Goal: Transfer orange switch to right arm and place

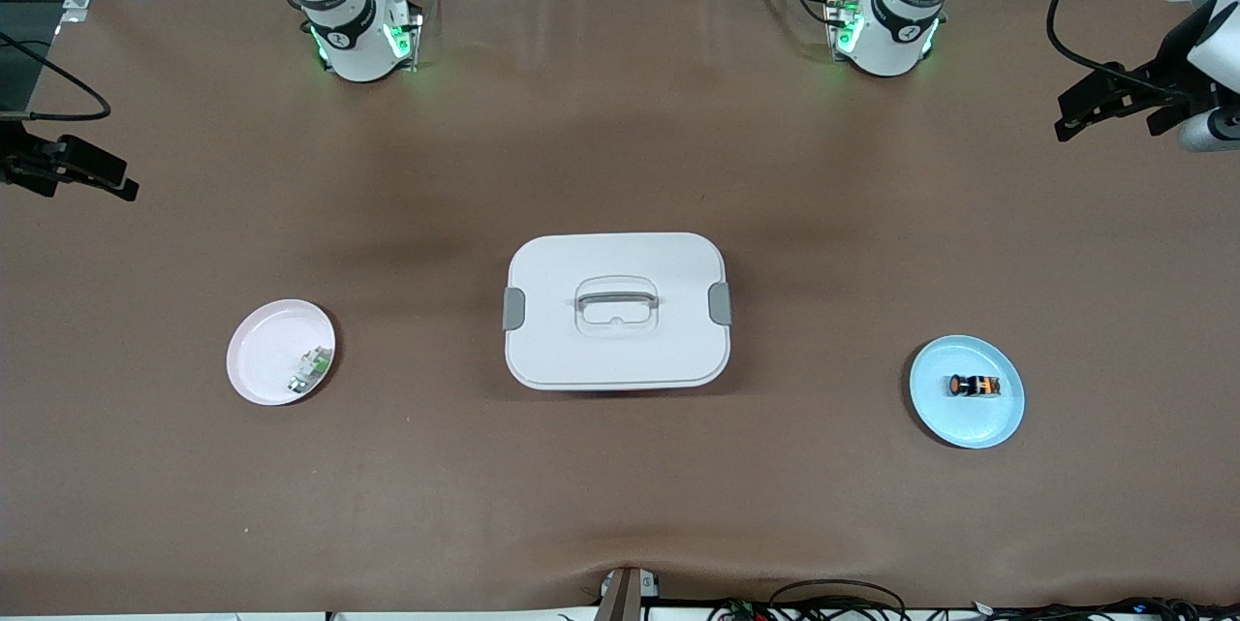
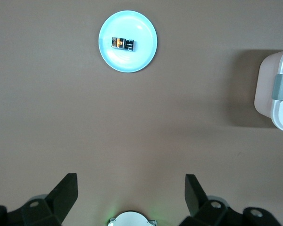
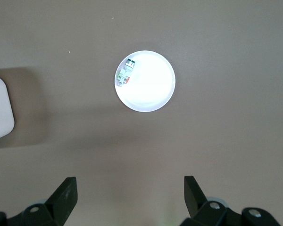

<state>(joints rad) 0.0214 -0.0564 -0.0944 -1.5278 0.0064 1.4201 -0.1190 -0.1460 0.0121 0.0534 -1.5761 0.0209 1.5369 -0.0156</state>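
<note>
Your switch [image 1: 974, 387] is a stubby black cylinder with orange bands, lying on its side on the blue plate [image 1: 998, 422]. Both hands, left [image 2: 131, 195] and right [image 3: 130, 197], hang high over the counter [image 1: 620, 485], fingers spread apart, empty.

The bench [image 1: 620, 485] is plain brown. At its middle sits a white box [image 1: 617, 311] with grey latches. Toward the left arm's end, a black, orange-banded switch [image 1: 974, 387] lies on a light blue plate [image 1: 969, 427]; toward the right arm's end, a white-and-green part [image 1: 310, 371] lies on a pink plate [image 1: 262, 350].
</note>
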